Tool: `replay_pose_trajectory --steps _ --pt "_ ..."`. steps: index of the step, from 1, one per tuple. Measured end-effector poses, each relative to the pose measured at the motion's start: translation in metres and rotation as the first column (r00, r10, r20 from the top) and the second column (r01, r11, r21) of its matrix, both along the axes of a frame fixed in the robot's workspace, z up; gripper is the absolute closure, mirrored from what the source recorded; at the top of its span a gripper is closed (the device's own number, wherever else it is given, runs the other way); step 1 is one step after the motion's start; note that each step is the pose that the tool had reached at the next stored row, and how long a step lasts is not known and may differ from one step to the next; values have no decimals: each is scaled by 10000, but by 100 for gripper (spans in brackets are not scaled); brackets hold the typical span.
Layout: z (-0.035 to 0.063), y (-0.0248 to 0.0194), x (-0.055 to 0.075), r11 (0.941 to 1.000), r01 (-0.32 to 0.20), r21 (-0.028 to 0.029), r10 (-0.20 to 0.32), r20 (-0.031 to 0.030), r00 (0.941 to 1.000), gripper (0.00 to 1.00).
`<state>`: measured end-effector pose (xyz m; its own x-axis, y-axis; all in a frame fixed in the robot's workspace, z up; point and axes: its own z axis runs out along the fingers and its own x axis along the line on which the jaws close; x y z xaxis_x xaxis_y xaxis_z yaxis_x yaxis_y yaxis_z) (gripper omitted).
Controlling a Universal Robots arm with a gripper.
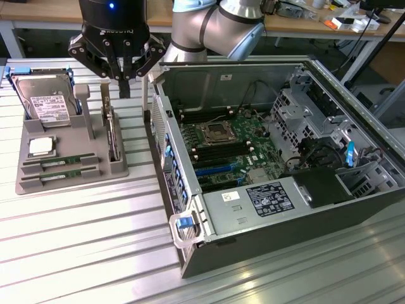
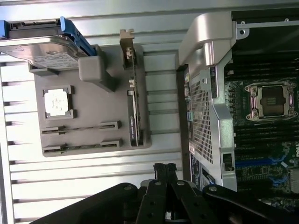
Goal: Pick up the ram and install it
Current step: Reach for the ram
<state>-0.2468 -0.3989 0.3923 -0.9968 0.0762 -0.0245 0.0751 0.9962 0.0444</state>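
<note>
Two green ram sticks (image 1: 60, 162) (image 2: 80, 127) stand on edge in slots at the near end of a grey holder tray (image 1: 73, 142) (image 2: 98, 102), one beside the other. My black gripper (image 1: 123, 85) (image 2: 164, 169) hangs above the tray's far corner, near the upright expansion card (image 1: 112, 130) (image 2: 134, 107) and well apart from the ram. Its fingers are shut together with nothing between them. On the exterior view's right the open computer case (image 1: 190, 234) shows its motherboard (image 1: 221, 149) (image 2: 266, 130), with black memory slots on both sides of the processor socket.
The tray also holds a silver hard drive (image 1: 44, 101) (image 2: 44, 49) in a blue bracket and a square silver processor (image 1: 40, 147) (image 2: 58, 101). The case wall (image 2: 205, 93) rises close beside the tray. A cluttered bench (image 1: 342, 16) runs behind the ribbed metal table (image 1: 76, 247).
</note>
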Motion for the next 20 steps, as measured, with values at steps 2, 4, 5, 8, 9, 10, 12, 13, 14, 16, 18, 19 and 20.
replay_pose_trajectory --steps 2,4,5,8,9,10,12,13,14,16,18,19,20 --pt "0 0 -16 10000 0 1 0 0 10000 89" --pt "0 0 -37 10000 1 0 -1 0 10000 89" --pt "0 0 -48 10000 0 0 0 0 10000 89" --pt "0 0 -71 10000 0 0 0 0 10000 89" --pt "0 0 -85 10000 0 0 0 0 10000 89" --pt "-1 0 -99 10000 0 1 0 0 10000 89" --pt "0 0 -126 10000 0 0 0 0 10000 89" --pt "-1 0 -138 10000 0 0 0 0 10000 89" --pt "-1 0 -147 10000 0 0 0 0 10000 89" --pt "-1 0 -166 10000 1 0 -1 0 10000 89" --pt "-1 0 -182 10000 1 0 -1 0 10000 89" --pt "-1 0 -194 10000 0 0 0 0 10000 89" --pt "-1 0 -202 10000 0 0 0 0 10000 89"
